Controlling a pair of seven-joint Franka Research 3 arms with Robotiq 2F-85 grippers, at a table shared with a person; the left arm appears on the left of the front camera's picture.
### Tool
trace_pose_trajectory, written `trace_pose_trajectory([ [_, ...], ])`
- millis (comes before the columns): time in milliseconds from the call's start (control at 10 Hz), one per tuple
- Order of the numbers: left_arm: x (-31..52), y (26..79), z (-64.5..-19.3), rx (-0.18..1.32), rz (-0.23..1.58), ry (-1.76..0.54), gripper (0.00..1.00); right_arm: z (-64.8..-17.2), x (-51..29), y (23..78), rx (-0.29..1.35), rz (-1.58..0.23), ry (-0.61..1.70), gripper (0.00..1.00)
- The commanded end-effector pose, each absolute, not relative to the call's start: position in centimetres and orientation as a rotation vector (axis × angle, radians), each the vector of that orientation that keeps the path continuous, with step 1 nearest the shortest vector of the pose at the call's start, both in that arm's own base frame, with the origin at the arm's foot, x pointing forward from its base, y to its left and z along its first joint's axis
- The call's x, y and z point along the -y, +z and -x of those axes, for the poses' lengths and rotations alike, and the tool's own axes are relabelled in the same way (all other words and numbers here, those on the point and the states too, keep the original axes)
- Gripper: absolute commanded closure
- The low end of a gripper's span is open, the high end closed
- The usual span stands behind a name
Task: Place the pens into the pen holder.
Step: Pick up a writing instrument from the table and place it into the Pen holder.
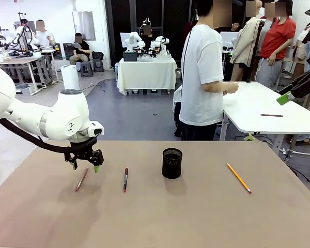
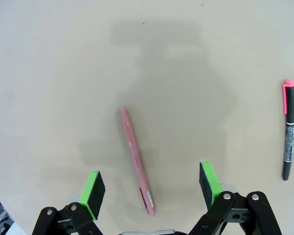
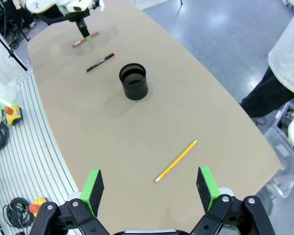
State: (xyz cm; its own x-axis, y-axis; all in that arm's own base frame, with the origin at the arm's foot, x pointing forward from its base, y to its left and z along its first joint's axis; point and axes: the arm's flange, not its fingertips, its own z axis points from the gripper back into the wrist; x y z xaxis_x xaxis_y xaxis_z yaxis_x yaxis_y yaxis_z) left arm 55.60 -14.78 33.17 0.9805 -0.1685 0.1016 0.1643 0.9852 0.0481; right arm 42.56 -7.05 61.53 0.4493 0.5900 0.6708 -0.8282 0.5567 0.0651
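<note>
A: Largest element first: the table [image 1: 196,217]. What stands on it?

B: The pen holder [image 1: 172,163], upright near the middle, with no pen in it.

A: The grippers?

B: The left gripper [image 1: 85,167] has its jaws spread wide and holds nothing. It hovers just above the brownish-red pen [image 1: 81,179], which lies between its pads. The right gripper [image 3: 151,185] is equally wide and empty, high up and away from the yellow-orange pencil [image 1: 239,178].

A: The remaining item?

B: The dark pen with red ends [image 1: 125,180] lies flat between the brownish-red pen and the holder. Progress: none placed — all three pickups remain, and the first looks ready to begin.
</note>
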Motion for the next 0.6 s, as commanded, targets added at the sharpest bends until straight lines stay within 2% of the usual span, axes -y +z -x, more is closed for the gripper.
trace_pose_trajectory([
  [0, 13.9, 32.5, -56.3, 0.078, -0.031, -0.194, 0.0, -42.6, 6.9, 61.7, 0.653, -0.42, 0.905, 0.0],
  [300, 13.6, 31.6, -57.1, 0.076, -0.043, -0.152, 0.0, -42.6, 6.9, 61.7, 0.653, -0.42, 0.905, 0.0],
  [500, 13.5, 31.4, -57.2, 0.065, -0.044, -0.15, 0.38, -42.6, 6.9, 61.7, 0.653, -0.42, 0.905, 0.0],
])
